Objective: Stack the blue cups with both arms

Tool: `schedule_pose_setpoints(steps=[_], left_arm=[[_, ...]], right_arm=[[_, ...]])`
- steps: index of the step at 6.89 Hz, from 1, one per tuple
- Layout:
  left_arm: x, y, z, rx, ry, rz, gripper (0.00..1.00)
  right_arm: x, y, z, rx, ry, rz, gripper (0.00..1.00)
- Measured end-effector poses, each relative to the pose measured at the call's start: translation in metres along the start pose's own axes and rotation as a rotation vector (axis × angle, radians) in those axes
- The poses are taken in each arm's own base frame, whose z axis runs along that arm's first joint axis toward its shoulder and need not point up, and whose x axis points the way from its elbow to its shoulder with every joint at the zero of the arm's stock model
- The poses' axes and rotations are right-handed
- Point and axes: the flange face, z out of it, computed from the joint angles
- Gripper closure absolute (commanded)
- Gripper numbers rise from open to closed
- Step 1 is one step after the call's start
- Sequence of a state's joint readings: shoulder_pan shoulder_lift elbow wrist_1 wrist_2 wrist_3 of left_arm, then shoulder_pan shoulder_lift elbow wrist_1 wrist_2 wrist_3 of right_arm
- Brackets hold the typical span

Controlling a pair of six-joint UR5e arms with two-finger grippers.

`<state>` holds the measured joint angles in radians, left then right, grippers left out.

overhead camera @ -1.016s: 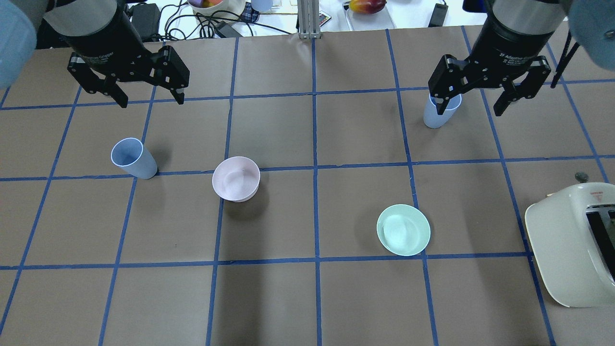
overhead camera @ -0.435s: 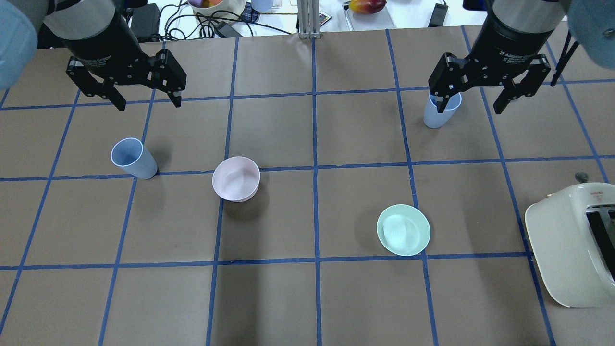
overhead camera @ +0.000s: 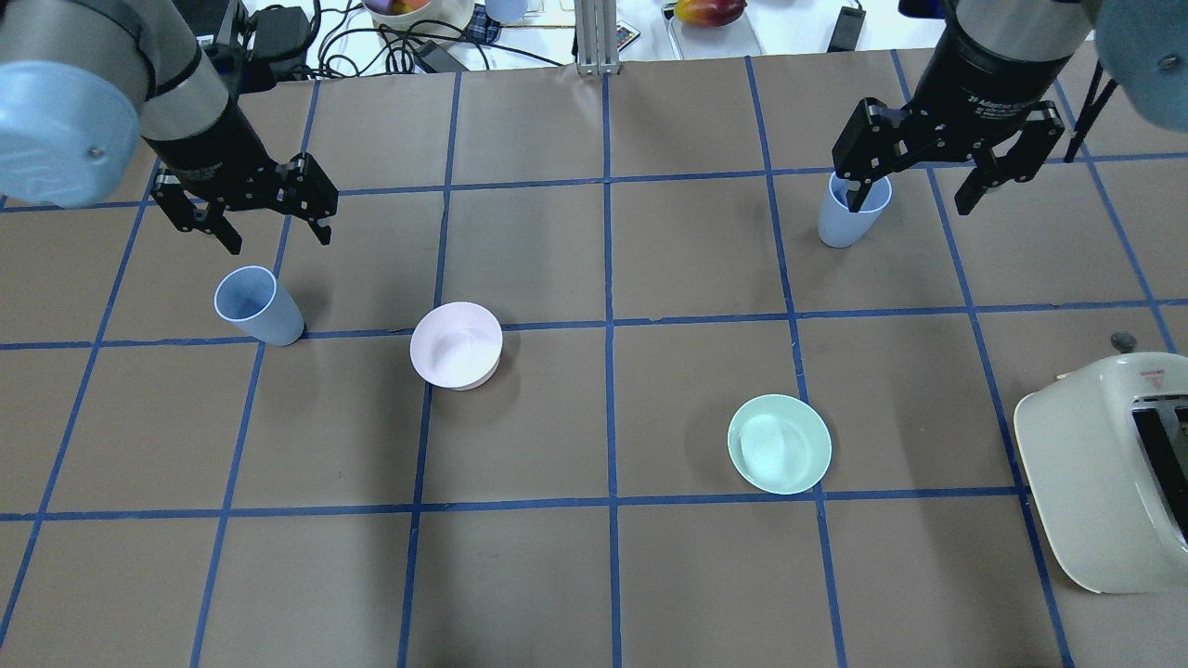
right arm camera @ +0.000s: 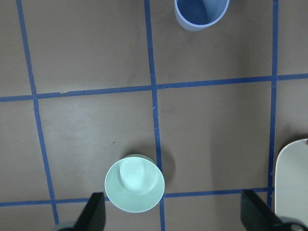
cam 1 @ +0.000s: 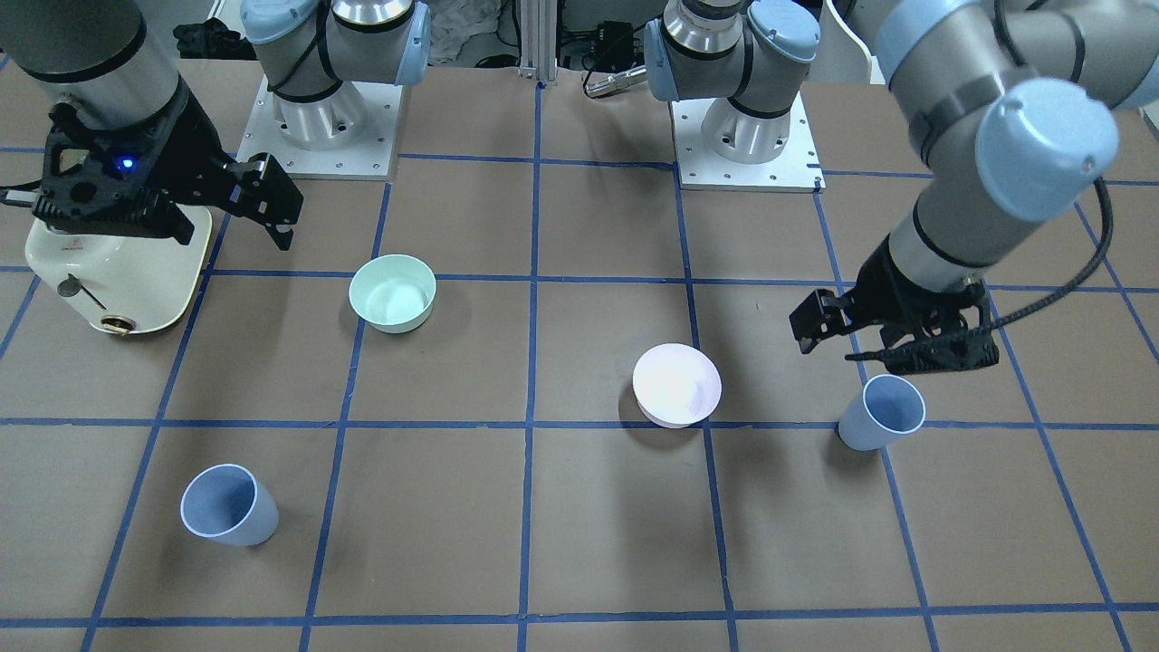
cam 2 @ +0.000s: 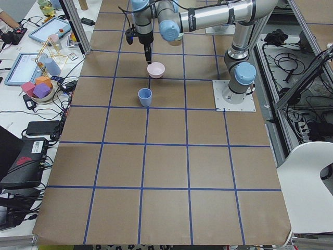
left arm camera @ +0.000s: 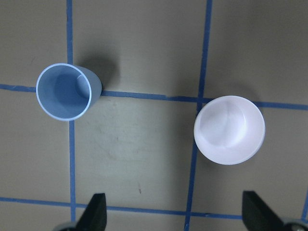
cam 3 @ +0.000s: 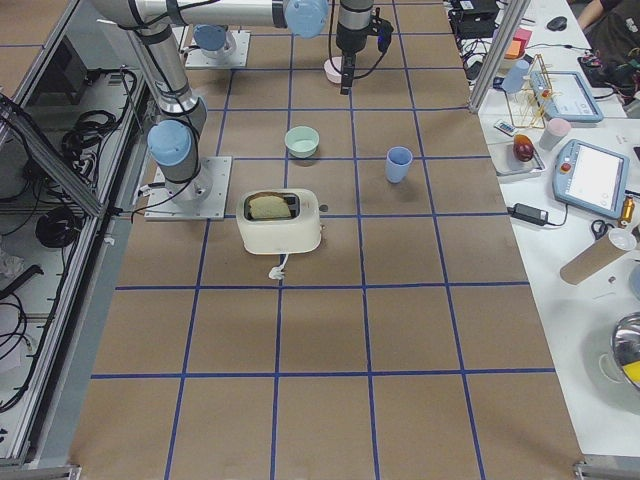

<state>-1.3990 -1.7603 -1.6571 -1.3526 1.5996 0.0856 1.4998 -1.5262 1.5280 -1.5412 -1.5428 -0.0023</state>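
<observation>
Tabletop (overhead camera: 520, 584) of brown paper gridded with blue tape (overhead camera: 608, 260); left pincer (overhead camera: 278, 241) and right pincer (overhead camera: 910, 205) spread.

A counter covered in brown paper (overhead camera: 705, 594) fills the room's middle, marked into squares by blue tape lines (overhead camera: 610, 278). A silver aluminium profile post (overhead camera: 594, 37) rises at its far edge. Beyond that edge runs a white side bench (cam 3: 585, 320), cluttered with black cables (overhead camera: 371, 46). A white moulded chair (cam 2: 307, 172) stands beside the counter's robot side. Even light from overhead casts soft shadows
</observation>
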Motion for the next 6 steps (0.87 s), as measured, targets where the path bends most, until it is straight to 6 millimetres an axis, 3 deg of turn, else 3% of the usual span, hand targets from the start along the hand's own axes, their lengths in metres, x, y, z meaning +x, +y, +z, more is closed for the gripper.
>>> schedule_pose_setpoints(steps=[1, 2, 3, 4, 6], left_arm=[[-0.018, -0.014, 0.042, 0.001, -0.001, -0.009, 0.07], [-0.032, -0.021, 0.074, -0.025, 0.002, -0.025, 0.39], [-0.042, -0.025, 0.094, -0.053, 0.007, -0.039, 0.72], [-0.047, -0.027, 0.107, -0.075, 0.01, -0.046, 0.97], [-0.05, -0.029, 0.122, -0.095, 0.013, -0.049, 1.0]], right_arm=[[0.005, -0.022, 0.01, 0.031, 0.001, 0.005, 0.0], [0.012, -0.042, 0.024, 0.045, 0.002, 0.012, 0.0], [0.026, -0.067, 0.044, 0.057, 0.002, 0.012, 0.0], [0.045, -0.097, 0.069, 0.079, 0.005, -0.011, 0.0], [0.073, -0.132, 0.109, 0.091, 0.011, -0.067, 0.0]])
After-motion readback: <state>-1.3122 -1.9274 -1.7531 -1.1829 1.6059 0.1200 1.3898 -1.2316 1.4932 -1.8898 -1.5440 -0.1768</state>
